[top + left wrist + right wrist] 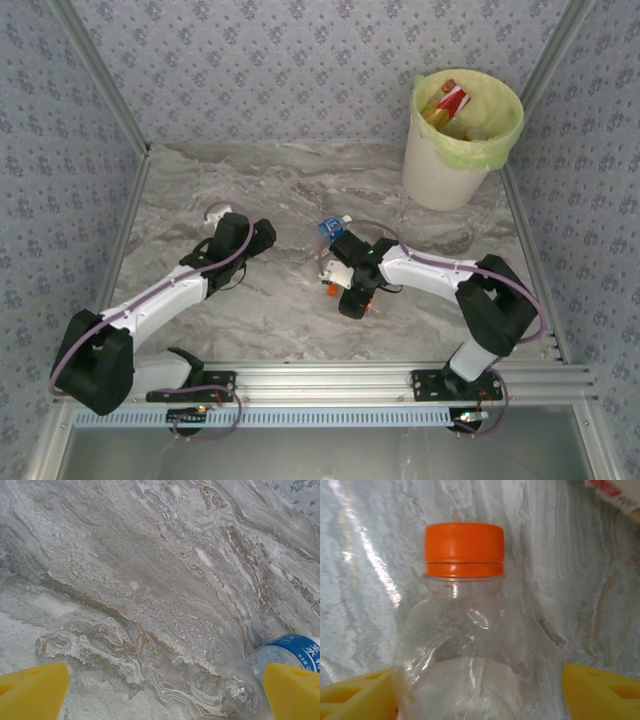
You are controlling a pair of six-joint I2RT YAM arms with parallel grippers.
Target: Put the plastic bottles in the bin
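A clear plastic bottle (462,630) with an orange cap (464,550) lies between the yellow fingers of my right gripper (477,690). The jaws are open: the left finger (355,697) is at the bottle's side, and the right finger (602,692) stands off with a gap. From above, this gripper (335,282) hangs over that bottle (330,289) mid-table. A blue-labelled bottle (330,228) lies just beyond it. My left gripper (165,690) is open over bare marble, with the blue-labelled bottle (280,662) beside its right finger (292,690). The bin (430,170) stands at the far right.
The bin's yellow-green liner (500,140) holds several bottles (447,103). A scrap of white label with red print (612,490) shows at the top right of the right wrist view. Patterned walls enclose the marble table (260,190) on three sides.
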